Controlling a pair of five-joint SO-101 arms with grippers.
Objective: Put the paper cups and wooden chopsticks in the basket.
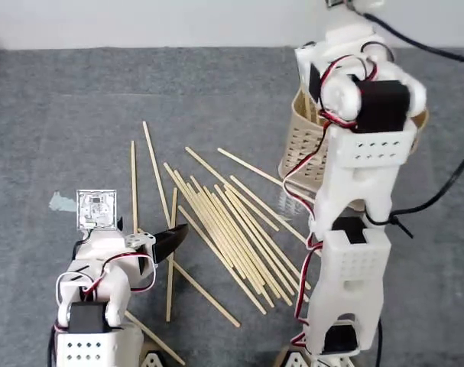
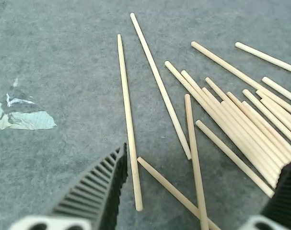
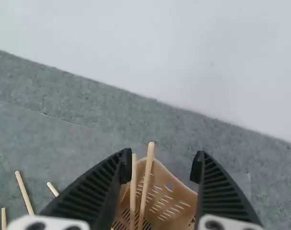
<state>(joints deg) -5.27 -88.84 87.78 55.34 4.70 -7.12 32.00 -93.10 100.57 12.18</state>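
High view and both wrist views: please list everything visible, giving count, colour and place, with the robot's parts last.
Loose chopsticks: many, too overlapped to count, pale wood, scattered across the middle of the table between the arms.
Chopsticks in basket: two, pale wood, standing in it.
Basket: one, tan, perforated, at the far right of the table, partly behind the right arm.
Tape scrap: one, pale green, on the table beside the outermost chopsticks.
Table: one, grey felt-like cover.
Left gripper: black fingers, open, low over the loose chopsticks.
Right gripper: black fingers, open, above the basket.
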